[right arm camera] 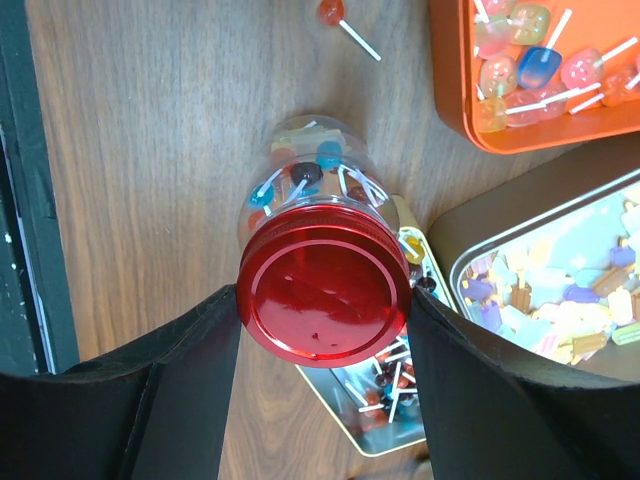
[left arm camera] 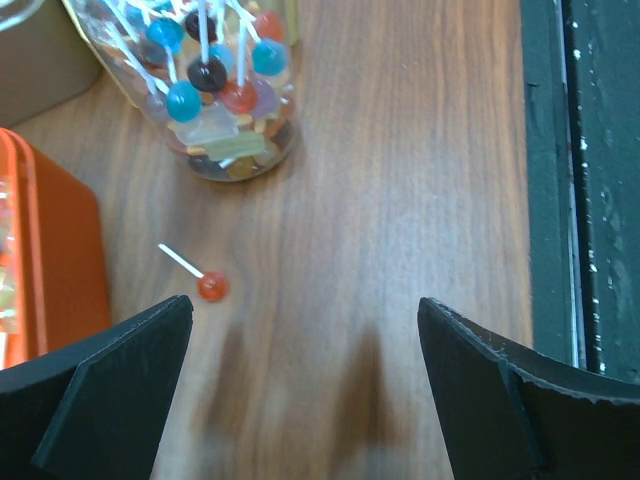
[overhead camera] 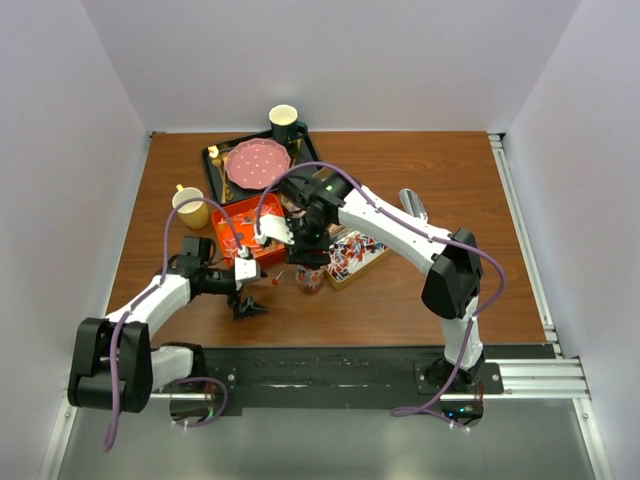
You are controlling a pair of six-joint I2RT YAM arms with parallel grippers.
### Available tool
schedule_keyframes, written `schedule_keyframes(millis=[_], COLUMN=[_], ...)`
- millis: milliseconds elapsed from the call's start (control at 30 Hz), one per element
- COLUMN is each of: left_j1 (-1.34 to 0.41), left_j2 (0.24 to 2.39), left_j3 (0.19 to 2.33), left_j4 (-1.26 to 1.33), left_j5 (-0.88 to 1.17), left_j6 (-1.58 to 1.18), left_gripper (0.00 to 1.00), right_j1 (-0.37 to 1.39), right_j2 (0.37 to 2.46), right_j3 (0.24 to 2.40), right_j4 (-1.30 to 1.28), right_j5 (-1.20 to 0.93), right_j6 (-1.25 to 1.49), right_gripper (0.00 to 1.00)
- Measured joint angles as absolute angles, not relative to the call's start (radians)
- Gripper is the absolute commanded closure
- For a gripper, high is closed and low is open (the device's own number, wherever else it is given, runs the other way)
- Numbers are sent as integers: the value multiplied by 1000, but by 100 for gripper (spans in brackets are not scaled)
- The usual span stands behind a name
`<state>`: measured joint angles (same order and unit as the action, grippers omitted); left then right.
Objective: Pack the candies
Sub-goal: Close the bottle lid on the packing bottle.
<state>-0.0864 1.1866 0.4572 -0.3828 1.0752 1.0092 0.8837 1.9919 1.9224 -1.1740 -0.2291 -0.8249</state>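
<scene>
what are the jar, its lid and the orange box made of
Jar: clear plastic or glass; lollipops show through its wall. Lid: glossy red, likely metal or shiny plastic, with reflections. Orange box: opaque smooth plastic, seemingly.

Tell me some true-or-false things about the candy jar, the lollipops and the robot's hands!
1. The jar has its red lid on. True.
2. The left gripper is holding the loose red lollipop. False: it is open and empty, and the lollipop lies on the table in front of it.
3. The orange box is empty. False: there are lollipops inside.
4. The right gripper has a finger on each side of the red lid. True.
</scene>
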Motion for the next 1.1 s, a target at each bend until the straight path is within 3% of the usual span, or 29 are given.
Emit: schedule_keyframes(millis=[1100], left_j1=[-86], left_j2=[1320], left_j3=[539], left_j4=[-345], left_j5=[1090], left_j6=[1005], left_gripper=[0], right_j1=[891], right_j2=[2057], right_j3=[2030], right_j4=[-1257], right_j5=[-277], right_j6=[-845], right_gripper=[36])
